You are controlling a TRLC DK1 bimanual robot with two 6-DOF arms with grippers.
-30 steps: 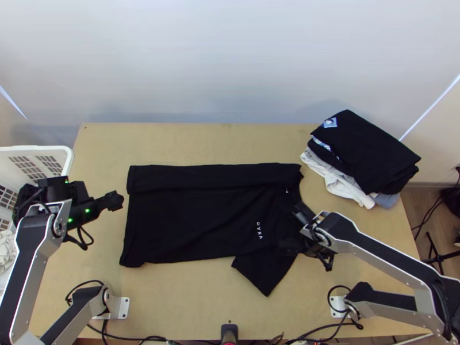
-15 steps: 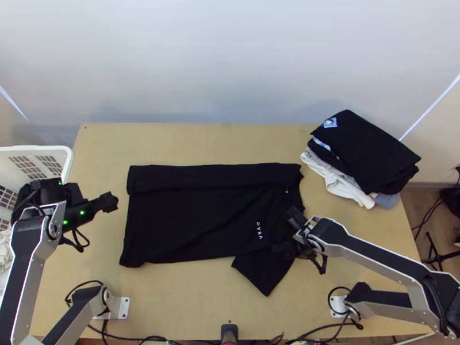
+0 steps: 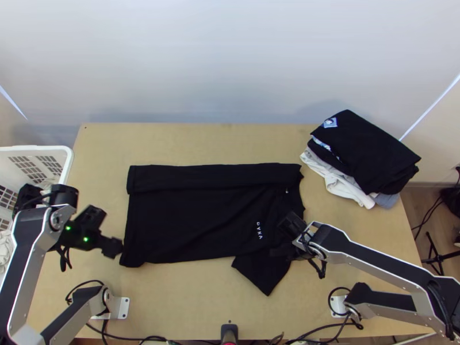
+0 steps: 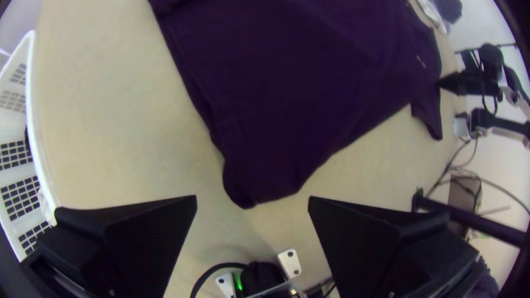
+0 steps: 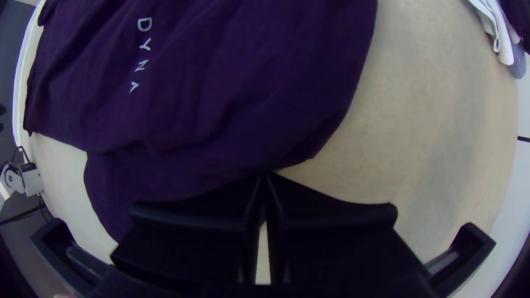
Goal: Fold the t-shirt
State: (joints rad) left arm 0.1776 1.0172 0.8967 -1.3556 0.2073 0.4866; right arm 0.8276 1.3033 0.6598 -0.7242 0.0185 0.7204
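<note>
T-shirt fold: top | left wrist: fingers parted | right wrist: fingers together

1. Your left arm extends toward 12 o'clock in the top view.
2. Your left end effector points toward 4 o'clock, fingers spread wide.
3. Your right arm stretches toward 10 o'clock.
4. Your right end effector points toward 9 o'clock, fingertips together.

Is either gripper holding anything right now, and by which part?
The right gripper looks shut on the black t-shirt, at its edge beside the near sleeve. The left gripper is open, holding nothing.
</note>
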